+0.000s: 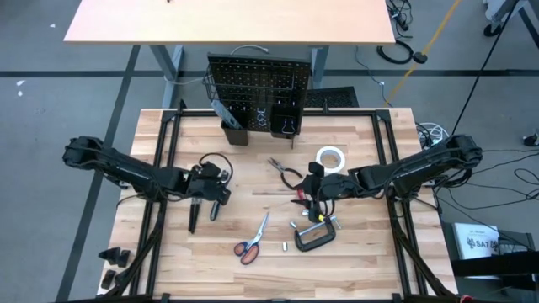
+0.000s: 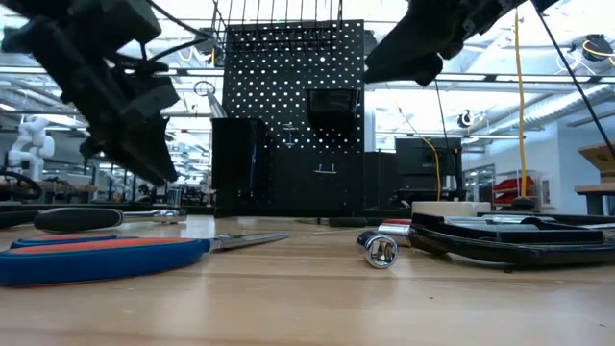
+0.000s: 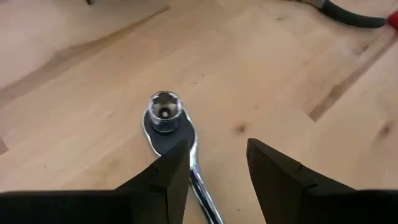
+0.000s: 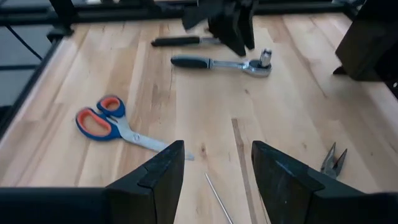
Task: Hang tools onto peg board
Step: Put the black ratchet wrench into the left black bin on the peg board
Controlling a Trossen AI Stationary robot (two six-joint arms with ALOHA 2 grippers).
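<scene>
The silver ratchet (image 3: 165,118) lies flat on the wooden table, its socket head up. My left gripper (image 3: 217,165) hangs open just above the ratchet's handle, one finger over it, touching nothing; it is at the table's left middle (image 1: 212,189). My right gripper (image 4: 214,162) is open and empty above the table's right middle (image 1: 313,187). The orange-handled scissors (image 1: 251,240), black C-clamp (image 1: 313,234), red screwdriver (image 1: 300,199), pliers (image 1: 286,173) and white tape roll (image 1: 331,157) lie on the table. The black peg board (image 1: 257,88) stands upright at the far edge.
A second dark-handled tool (image 1: 194,215) lies left of the ratchet. A loose silver socket (image 2: 378,248) lies near the front edge. Black bins (image 1: 234,130) sit on the peg board's front. Dark frame rails (image 1: 160,151) run along the table's sides.
</scene>
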